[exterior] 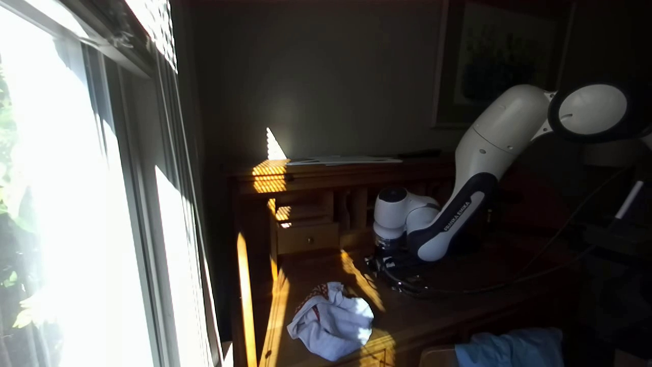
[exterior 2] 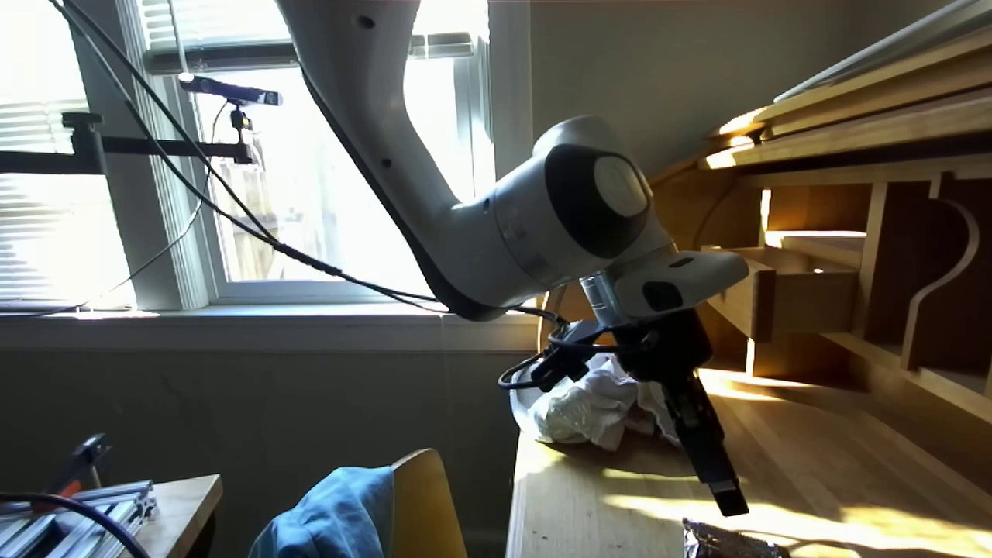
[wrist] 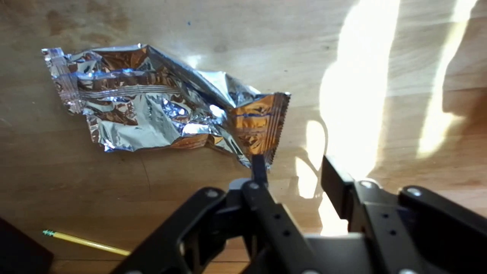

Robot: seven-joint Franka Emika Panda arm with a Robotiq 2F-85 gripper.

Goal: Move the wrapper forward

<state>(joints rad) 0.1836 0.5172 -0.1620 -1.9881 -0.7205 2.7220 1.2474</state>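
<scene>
A crumpled shiny silver foil wrapper (wrist: pixel 152 102) lies flat on the wooden desk in the wrist view. Its right end looks orange and has a jagged edge. Part of the wrapper (exterior 2: pixel 725 540) shows at the bottom edge of an exterior view. My gripper (wrist: pixel 295 171) is open, with nothing between its fingers. In the wrist view its left fingertip overlaps the wrapper's lower right corner, and the right finger is over bare desk. In an exterior view the gripper (exterior 2: pixel 728 500) points down, a little above and behind the wrapper. The gripper is dimly visible in the remaining exterior view.
A white cloth (exterior: pixel 331 321) lies bunched on the desk; it also shows behind the arm (exterior 2: pixel 589 407). A yellow pencil (wrist: pixel 91 243) and a dark object (wrist: pixel 23 251) are lower left in the wrist view. An open drawer (exterior 2: pixel 763 302) juts from the hutch. A chair holds blue fabric (exterior 2: pixel 333 515).
</scene>
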